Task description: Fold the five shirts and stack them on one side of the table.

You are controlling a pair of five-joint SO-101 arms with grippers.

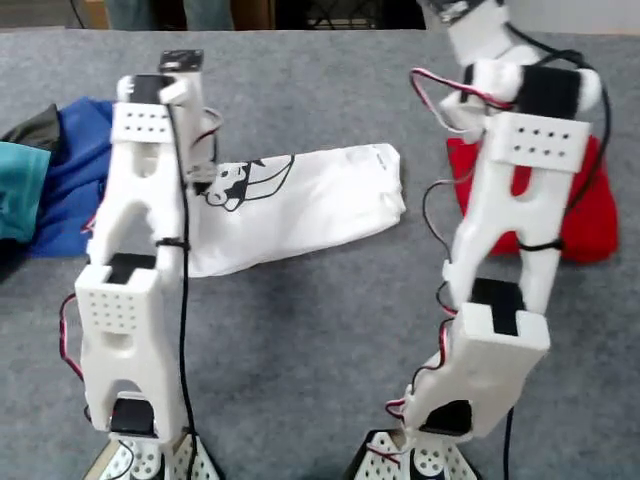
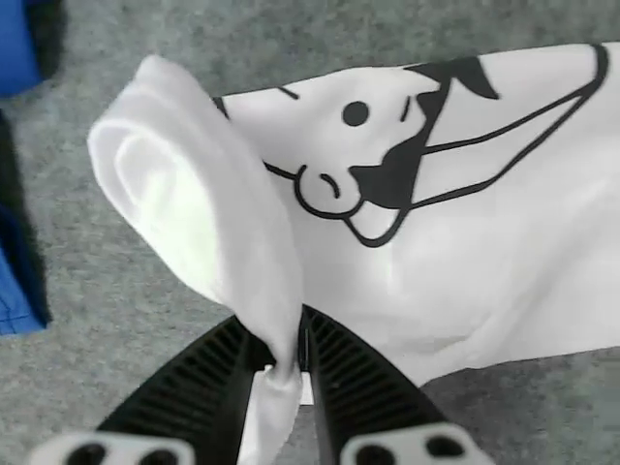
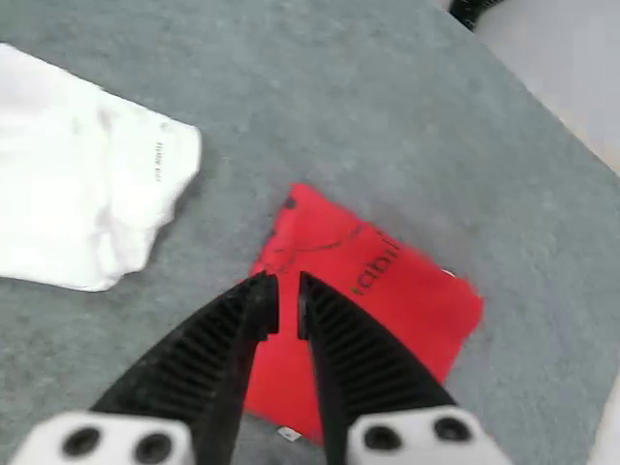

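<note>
1. Left jaws: closed on the white shirt [image 2: 465,242]. A fold of its edge is pinched between the two fingers, and from the grip the cloth rises in a loose roll clear of the bench [image 1: 320,350].

2. White shirt: it lies across the middle of the bench, between my two arms. A black line drawing faces up at the end beside my left jaws. The far end, towards my right arm, lies flat on the grey surface with its edges doubled under.

3. Right jaws: drawn almost fully together, with a thin slit between the tips and nothing in them. They point down over the left edge of the red shirt [image 3: 368,310]. The tips do not touch the cloth but hang well above it.

4. Red shirt: folded into a flat rectangle on the right side of the bench, just beside the white shirt's far end but apart from it. In the high view my right arm covers its middle.

5. Left edge of the bench: a blue shirt [image 1: 70,190] lies crumpled, with a teal shirt [image 1: 20,185] against it and a dark garment [image 1: 35,125] behind them, all unfolded.
</note>
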